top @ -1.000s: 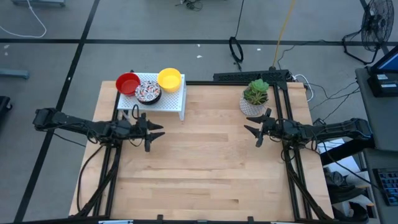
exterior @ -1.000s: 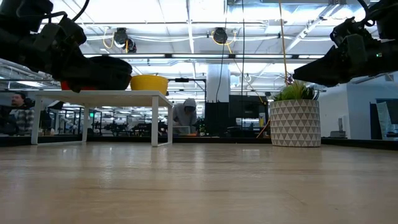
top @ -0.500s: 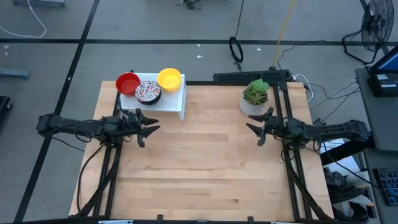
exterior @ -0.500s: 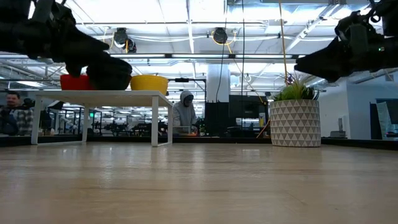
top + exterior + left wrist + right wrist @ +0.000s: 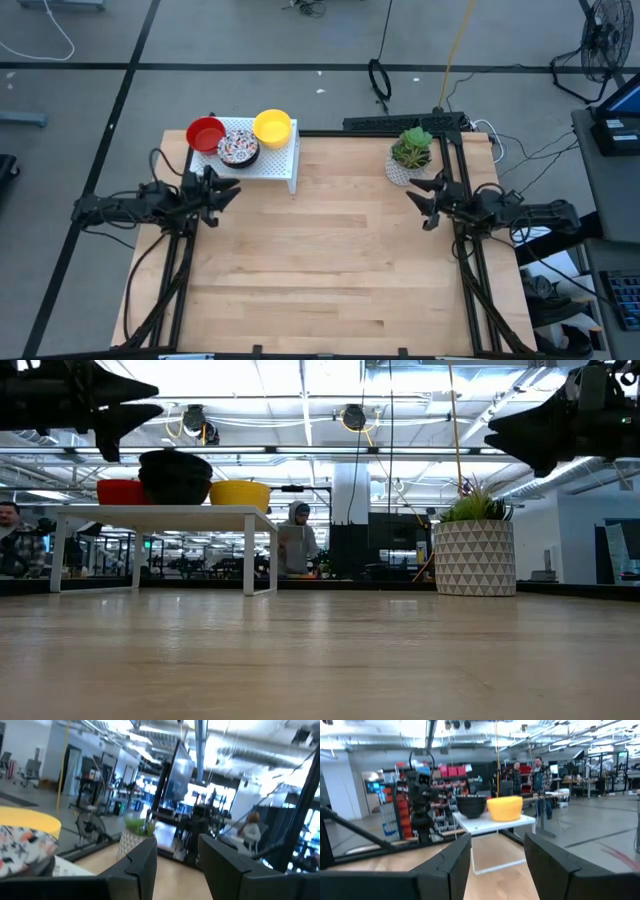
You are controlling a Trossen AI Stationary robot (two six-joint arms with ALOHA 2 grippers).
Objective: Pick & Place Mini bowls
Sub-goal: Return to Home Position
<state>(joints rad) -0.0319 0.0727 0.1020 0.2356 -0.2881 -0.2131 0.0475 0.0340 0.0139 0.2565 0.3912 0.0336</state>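
From above only the top rims show, so how many sit nested under the red bowl (image 5: 206,133), the speckled bowl (image 5: 238,147) and the yellow bowl (image 5: 272,127) I can't tell. All three are up on the white perforated rack (image 5: 275,163) at the table's back left corner, red at the outer end, speckled in the middle, yellow at the inner end, packed close together. Down at table height the speckled one is just a dark rounded silhouette against the ceiling lights, and both arms are cut off by the top edge. The table (image 5: 330,270) is pale, smooth wooden planking on a black frame, set on a grey floor crossed by dark tape lines. Behind it runs a long bright workshop, with a hooded person (image 5: 293,545) far back. The left gripper (image 5: 224,190) hangs just in front of the rack near the left edge, its dark fingers spread with nothing between them. The right gripper (image 5: 421,206) hovers at the right side, just beside the white patterned plant pot (image 5: 400,172), likewise splayed and empty.
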